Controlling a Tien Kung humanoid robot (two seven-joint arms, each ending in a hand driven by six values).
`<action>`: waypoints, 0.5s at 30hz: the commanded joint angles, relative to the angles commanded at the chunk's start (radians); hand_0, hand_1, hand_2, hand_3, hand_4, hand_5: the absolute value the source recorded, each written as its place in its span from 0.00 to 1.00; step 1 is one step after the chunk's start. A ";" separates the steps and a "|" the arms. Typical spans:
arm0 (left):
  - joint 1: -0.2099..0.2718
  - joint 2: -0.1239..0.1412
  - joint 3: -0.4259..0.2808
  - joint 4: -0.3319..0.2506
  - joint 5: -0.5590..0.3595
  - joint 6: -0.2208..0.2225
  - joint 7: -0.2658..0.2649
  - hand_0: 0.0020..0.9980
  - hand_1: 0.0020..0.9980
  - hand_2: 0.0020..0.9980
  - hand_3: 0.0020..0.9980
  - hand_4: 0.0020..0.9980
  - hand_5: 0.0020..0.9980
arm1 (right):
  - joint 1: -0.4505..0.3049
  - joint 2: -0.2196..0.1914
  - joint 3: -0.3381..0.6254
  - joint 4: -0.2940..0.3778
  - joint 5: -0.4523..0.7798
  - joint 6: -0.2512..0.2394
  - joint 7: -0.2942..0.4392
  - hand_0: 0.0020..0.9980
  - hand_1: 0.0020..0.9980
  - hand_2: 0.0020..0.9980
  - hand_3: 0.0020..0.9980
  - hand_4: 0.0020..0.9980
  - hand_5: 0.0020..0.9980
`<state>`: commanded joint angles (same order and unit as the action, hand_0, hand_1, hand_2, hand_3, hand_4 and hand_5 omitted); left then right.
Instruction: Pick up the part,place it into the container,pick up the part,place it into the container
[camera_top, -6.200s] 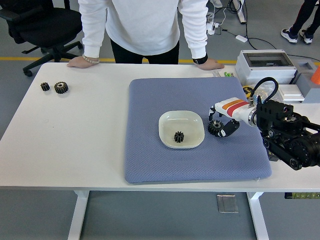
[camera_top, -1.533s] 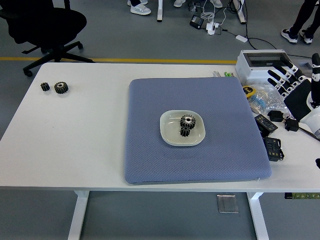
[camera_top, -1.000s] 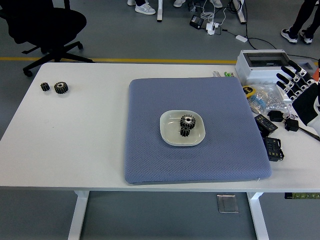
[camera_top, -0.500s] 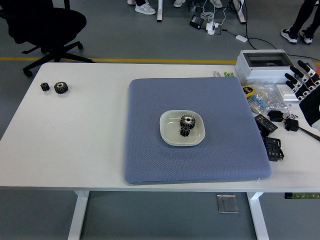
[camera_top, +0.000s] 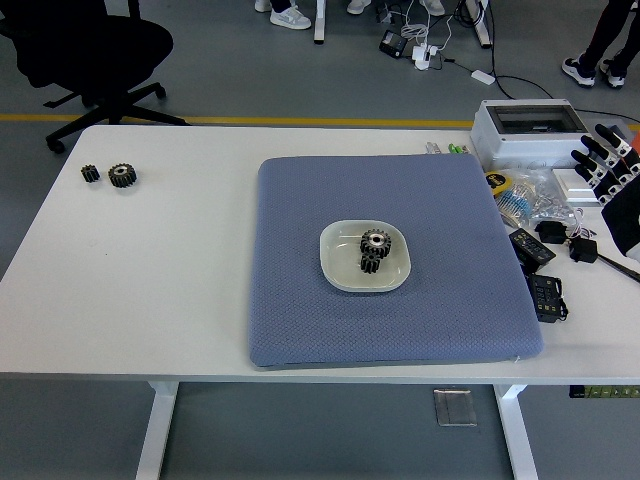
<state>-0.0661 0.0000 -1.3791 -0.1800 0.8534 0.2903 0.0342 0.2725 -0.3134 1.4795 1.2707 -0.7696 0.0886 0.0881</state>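
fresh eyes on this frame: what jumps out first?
A big blue-grey mat fills mid-table, and a white dish at its centre holds two black gears, a larger gear touching a smaller gear. Two more gears sit alone near the far left corner. The right hand is at the right edge, fingers spread and empty, over a clutter of cables and boxes.

A lab or workshop: grey floor, yellow floor line, office chair, cables, electrical box.
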 joint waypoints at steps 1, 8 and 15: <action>0.000 0.000 0.000 0.000 0.000 0.000 0.000 0.68 0.68 0.77 0.64 0.74 0.64 | 0.000 0.000 0.000 0.000 0.000 0.000 0.000 0.99 0.86 0.88 0.90 1.00 1.00; -0.003 0.000 0.005 0.000 -0.006 0.000 -0.001 0.68 0.68 0.77 0.64 0.74 0.64 | 0.003 0.000 -0.003 -0.003 -0.004 -0.002 -0.003 0.99 0.86 0.88 0.90 1.00 1.00; -0.006 0.000 0.010 0.000 -0.009 -0.001 -0.002 0.68 0.68 0.77 0.64 0.74 0.64 | 0.006 -0.001 -0.004 -0.007 -0.018 -0.005 -0.001 0.99 0.86 0.88 0.89 1.00 1.00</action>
<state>-0.0724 0.0000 -1.3695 -0.1800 0.8440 0.2895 0.0318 0.2783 -0.3142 1.4756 1.2634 -0.7880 0.0834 0.0875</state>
